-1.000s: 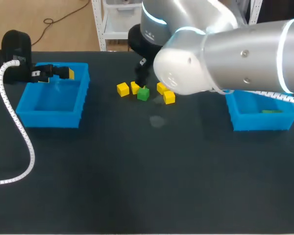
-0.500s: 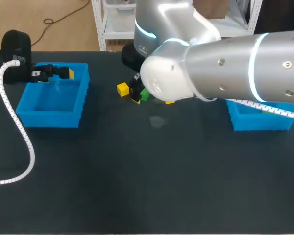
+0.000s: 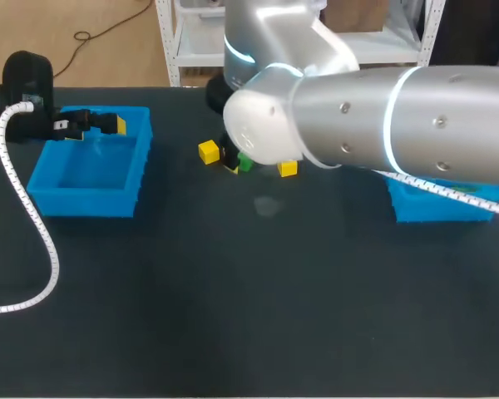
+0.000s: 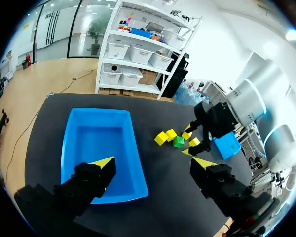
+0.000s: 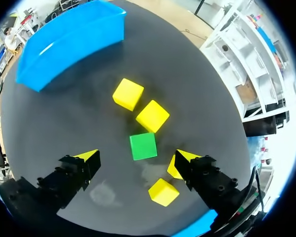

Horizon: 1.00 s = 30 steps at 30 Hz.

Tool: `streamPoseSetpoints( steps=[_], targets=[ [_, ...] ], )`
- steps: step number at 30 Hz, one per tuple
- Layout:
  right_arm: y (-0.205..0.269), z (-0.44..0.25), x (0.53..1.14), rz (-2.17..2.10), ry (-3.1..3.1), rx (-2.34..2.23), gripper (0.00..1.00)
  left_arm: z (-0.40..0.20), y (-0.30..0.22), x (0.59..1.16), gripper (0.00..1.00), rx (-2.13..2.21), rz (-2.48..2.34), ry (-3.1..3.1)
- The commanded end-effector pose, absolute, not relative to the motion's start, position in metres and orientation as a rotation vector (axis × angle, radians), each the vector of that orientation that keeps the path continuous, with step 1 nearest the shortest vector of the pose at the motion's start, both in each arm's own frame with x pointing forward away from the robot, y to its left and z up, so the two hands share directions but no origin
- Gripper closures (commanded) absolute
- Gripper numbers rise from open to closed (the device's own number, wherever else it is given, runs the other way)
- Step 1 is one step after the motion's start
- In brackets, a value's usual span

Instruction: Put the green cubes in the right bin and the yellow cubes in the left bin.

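**A:** Green cube, where is it?
**B:** On the counter among yellow cubes, between the right pincer's wide-spread fingers, ungripped.
**A:** And the left pincer?
**B:** Gaping too, holding nothing, over the left bin.

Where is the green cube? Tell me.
Right wrist view: the green cube sits on the table amid yellow cubes, ahead of the open right hand.

Green cube: one, flat, among four loose yellow cubes, between blue left bin and right bin.
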State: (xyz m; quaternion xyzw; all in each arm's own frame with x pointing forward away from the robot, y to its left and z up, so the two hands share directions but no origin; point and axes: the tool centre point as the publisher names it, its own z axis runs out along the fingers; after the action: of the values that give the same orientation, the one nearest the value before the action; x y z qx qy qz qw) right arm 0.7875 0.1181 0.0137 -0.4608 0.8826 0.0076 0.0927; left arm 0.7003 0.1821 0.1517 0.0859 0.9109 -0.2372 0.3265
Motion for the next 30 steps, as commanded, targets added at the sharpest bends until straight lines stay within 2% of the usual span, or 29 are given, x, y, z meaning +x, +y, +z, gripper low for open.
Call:
streamPoseSetpoints(
  steps=[1,20,21,22,23,24,26,30],
  targets=[
    [0.120,0.008,0.794,0.035,2.640,-1.373,0.00,0.150,0.184,0.700,0.00,0.230,-0.633,2.377],
    [0.126,-0.015,0.785,0.067,2.681,-1.383,0.00,0.150,0.184,0.700,0.00,0.230,-0.633,2.377],
    [0.126,-0.016,0.785,0.058,2.686,-1.381,0.12,0.150,0.184,0.700,0.00,0.230,-0.633,2.377],
    [0.125,-0.017,0.786,0.053,2.689,-1.378,0.52,0.150,0.184,0.700,0.00,0.230,-0.633,2.377],
    [0.125,-0.018,0.786,0.053,2.691,-1.377,0.56,0.150,0.184,0.700,0.00,0.230,-0.633,2.377],
    [0.125,-0.019,0.786,0.049,2.695,-1.374,0.66,0.150,0.184,0.700,0.00,0.230,-0.633,2.377],
    [0.124,-0.020,0.786,0.040,2.704,-1.363,1.00,0.150,0.184,0.700,0.00,0.230,-0.633,2.377],
    [0.122,-0.020,0.786,0.027,2.706,-1.340,1.00,0.150,0.184,0.700,0.00,0.230,-0.633,2.377]
  ],
)
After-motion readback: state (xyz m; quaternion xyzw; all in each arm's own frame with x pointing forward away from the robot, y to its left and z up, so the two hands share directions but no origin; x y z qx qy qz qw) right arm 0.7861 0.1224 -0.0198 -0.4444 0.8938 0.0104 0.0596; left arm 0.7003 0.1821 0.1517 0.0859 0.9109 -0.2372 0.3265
